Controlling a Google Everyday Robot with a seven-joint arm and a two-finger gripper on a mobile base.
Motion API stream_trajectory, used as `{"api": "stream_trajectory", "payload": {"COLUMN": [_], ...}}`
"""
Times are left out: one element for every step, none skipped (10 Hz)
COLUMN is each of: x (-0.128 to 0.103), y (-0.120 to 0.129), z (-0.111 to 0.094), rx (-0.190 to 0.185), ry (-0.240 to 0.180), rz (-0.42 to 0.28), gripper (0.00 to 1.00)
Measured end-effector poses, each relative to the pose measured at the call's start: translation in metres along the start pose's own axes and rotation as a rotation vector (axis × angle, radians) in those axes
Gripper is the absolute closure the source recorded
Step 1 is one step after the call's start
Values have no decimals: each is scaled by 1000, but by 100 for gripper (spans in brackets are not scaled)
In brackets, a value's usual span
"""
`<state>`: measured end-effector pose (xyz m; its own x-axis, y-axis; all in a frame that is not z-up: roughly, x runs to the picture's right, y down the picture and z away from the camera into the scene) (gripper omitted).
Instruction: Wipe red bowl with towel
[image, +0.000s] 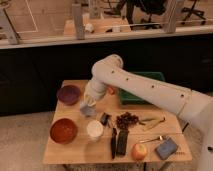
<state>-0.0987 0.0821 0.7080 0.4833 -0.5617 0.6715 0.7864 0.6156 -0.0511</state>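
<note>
You have the pincer (87, 106) pressed together high over the counter (75, 152), just up and right of the red bowl (63, 131).

On your table (70, 153), the near bowl (63, 131) sits by the front-left corner. The far bowl (68, 94) lies behind it toward the back-left corner, and the cup (95, 129) stands just right of the near bowl. The gripper (89, 102) hangs over the table's left half, right of the far bowl and behind the cup, with a small item (86, 110) directly under it; the tray (129, 98) lies toward the back edge, partly behind the arm (150, 92). Right of the cup lie two bars (118, 143), then the apple (140, 150) at the front edge and the pad (166, 148) near the front-right corner, with the cluster (127, 120) behind the bars.
</note>
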Motion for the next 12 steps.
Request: {"api": "stream_trajectory", "payload": {"x": [-26,-47,-70,-95,-108,-120,-126,-130,-131,-131,-131,-130], "y": [-1,-3,-9,-14,-18,-24,-28,-30,-31,-31,-32,-32], "z": [8,15,25,37,43,51,55,60,66,75,84,92], "rx": [-9,-19,-30,-43,-50,-59,-66,-74,-83,-94,-102,-109], "ry": [-15,-30,-49,-71,-83,-98,-107,-113,-118,-123,-128,-131], "rz": [-67,-129,-198,-272,-313,-364,-394,-411,-417,-423,-423,-422], "gripper": [100,100,100,100,100,100,100,100,100,100,100,100]}}
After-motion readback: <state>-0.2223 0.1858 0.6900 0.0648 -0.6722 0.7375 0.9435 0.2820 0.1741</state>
